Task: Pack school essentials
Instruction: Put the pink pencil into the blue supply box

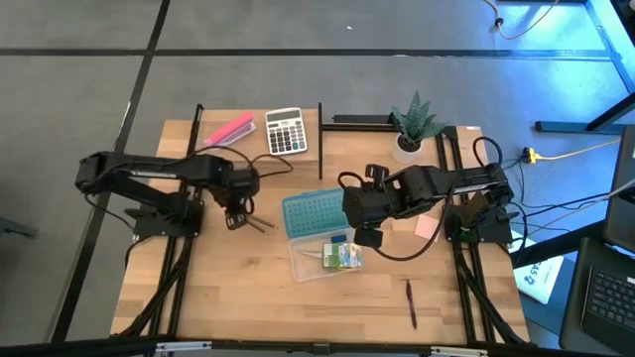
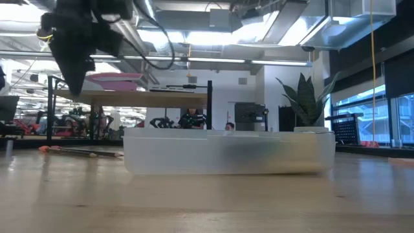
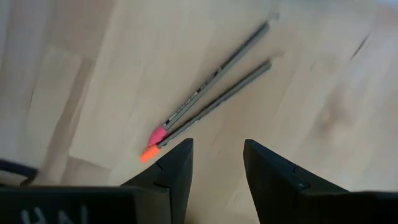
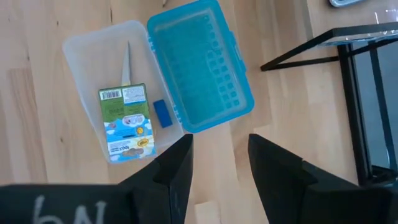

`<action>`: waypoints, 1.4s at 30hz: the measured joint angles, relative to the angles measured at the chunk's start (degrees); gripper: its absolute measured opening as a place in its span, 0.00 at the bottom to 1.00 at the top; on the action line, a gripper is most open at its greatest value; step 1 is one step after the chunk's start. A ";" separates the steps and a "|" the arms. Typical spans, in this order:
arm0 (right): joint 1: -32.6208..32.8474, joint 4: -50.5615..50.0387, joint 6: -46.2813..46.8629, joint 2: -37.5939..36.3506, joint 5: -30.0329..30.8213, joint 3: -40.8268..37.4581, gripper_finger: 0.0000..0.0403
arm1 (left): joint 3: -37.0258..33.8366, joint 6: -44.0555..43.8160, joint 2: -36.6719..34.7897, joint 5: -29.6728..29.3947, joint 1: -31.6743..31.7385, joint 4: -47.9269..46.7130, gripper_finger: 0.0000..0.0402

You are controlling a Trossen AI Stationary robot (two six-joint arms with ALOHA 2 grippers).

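Two thin pencils (image 3: 214, 90) lie side by side on the wooden table (image 1: 238, 288), one with a pink tip and one with an orange tip; they also show as pencils (image 1: 260, 224) in the high view. My left gripper (image 3: 217, 146) hangs open well above them, pointing down. A clear case (image 4: 93, 74) with its blue lid (image 4: 199, 65) folded open holds the yellow-green crayon box (image 4: 124, 121), the blue eraser (image 4: 160, 113) and a grey scissor blade (image 4: 127, 59). High over the case, my right gripper (image 4: 219, 140) is open and holds nothing. A dark-red pen (image 1: 411, 302) lies near the front edge.
A grey calculator (image 1: 286, 131) and a pink block (image 1: 230, 130) sit at the far edge, with a potted plant (image 1: 415, 124) at the far right. A pink note (image 1: 427, 226) lies right of the case. Black frame bars (image 1: 320, 139) stand on the table's far half.
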 joint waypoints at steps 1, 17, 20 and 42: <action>0.00 0.02 -0.23 -0.02 0.01 0.01 0.39 | 0.00 1.63 0.92 0.18 0.27 -0.49 0.34; -0.07 0.30 -4.90 -0.02 -0.07 0.00 0.39 | 0.00 -0.02 17.14 -1.32 2.94 -3.21 0.34; -0.07 0.30 -4.90 -0.02 -0.07 0.00 0.39 | 0.00 3.08 19.18 -2.53 2.90 -1.64 0.34; -0.07 1.15 -6.57 -0.04 0.00 0.00 0.39 | -3.20 6.35 22.89 -5.91 3.86 -2.00 0.34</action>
